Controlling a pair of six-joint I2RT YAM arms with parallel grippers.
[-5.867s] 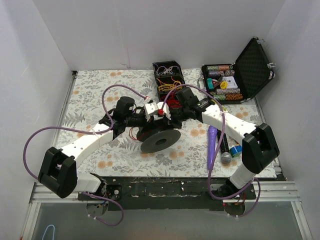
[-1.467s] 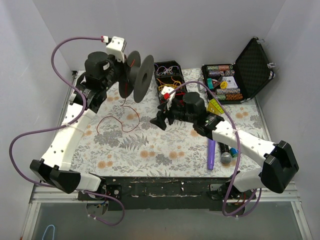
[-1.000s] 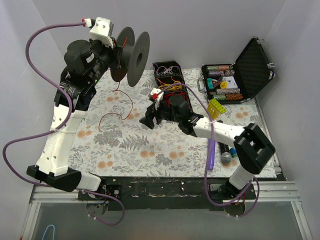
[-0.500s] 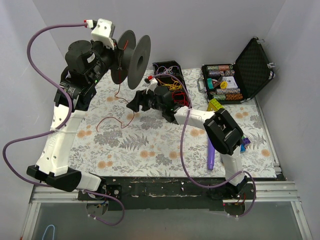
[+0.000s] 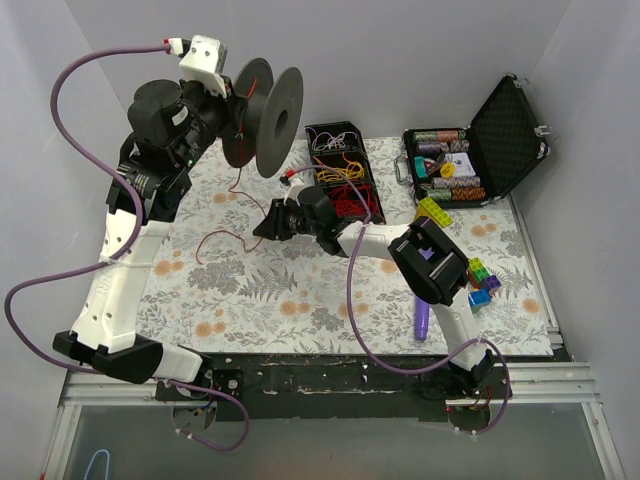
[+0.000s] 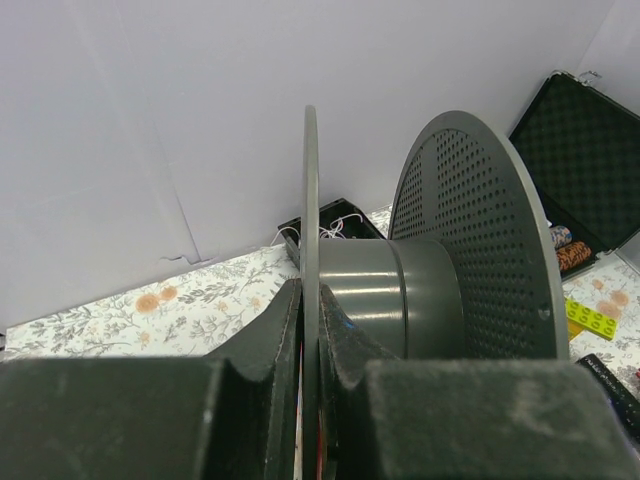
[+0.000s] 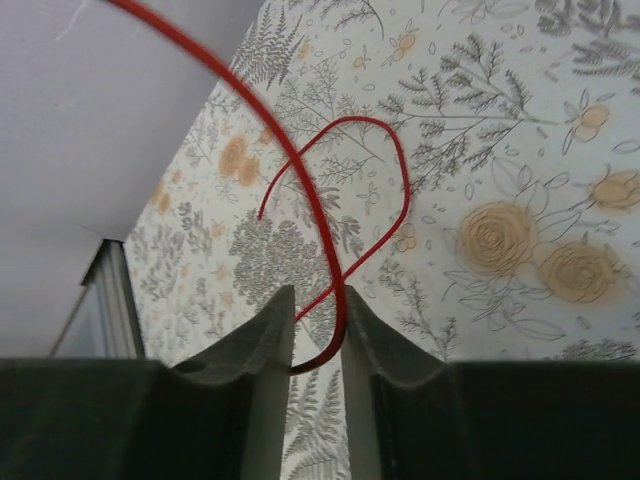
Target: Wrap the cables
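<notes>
A black spool [image 5: 265, 115] is held high at the back left, its axis level. My left gripper [image 5: 232, 118] is shut on one flange; in the left wrist view the fingers [image 6: 270, 330] pinch the thin flange [image 6: 310, 200], with the hub and perforated far flange [image 6: 470, 250] to the right. A thin red cable [image 5: 234, 190] hangs from the spool and loops on the floral table [image 5: 300, 290]. My right gripper [image 5: 268, 222] is low beside that loop. In the right wrist view the cable [image 7: 320, 215] runs between the gripper's [image 7: 318, 295] narrowly parted fingers, against the right one.
A black box of coloured wires [image 5: 340, 165] stands at the back centre. An open case of poker chips [image 5: 470, 150] is at the back right. Toy bricks [image 5: 435, 212] and a purple marker [image 5: 422, 320] lie on the right. White walls enclose three sides.
My left arm lifted the spool off the table to the back left, trailing the red cable. My right arm swung left and its gripper came around the cable.
</notes>
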